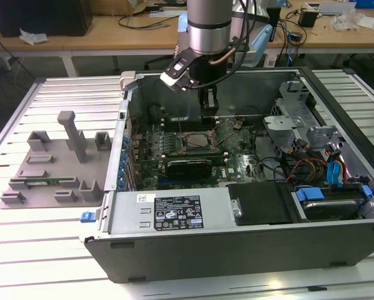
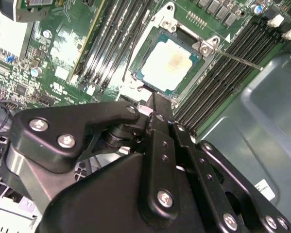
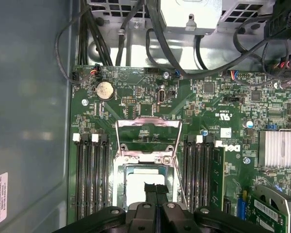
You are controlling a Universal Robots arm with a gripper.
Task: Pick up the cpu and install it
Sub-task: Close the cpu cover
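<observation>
The cpu (image 2: 170,62) is a silvery square chip with a pale rim, lying flat in the motherboard's socket (image 1: 196,142); in the first wrist view the cpu (image 3: 138,177) is partly covered by my fingers. The socket's metal load plate (image 3: 146,138) stands flipped open, and its thin lever (image 2: 237,58) sticks out to one side. My gripper (image 3: 155,188) hovers just above the chip's edge with its black fingers (image 2: 155,108) pressed together and nothing between them. From outside, the gripper (image 1: 208,111) hangs inside the open case, a little above the socket.
The green motherboard (image 3: 218,104) has black memory slots (image 3: 92,174) on both sides of the socket, a finned heatsink (image 3: 280,149) and cables (image 3: 106,34). The grey case wall (image 3: 28,97) is close by. A grey fixture tray (image 1: 55,162) lies outside, at the exterior view's left.
</observation>
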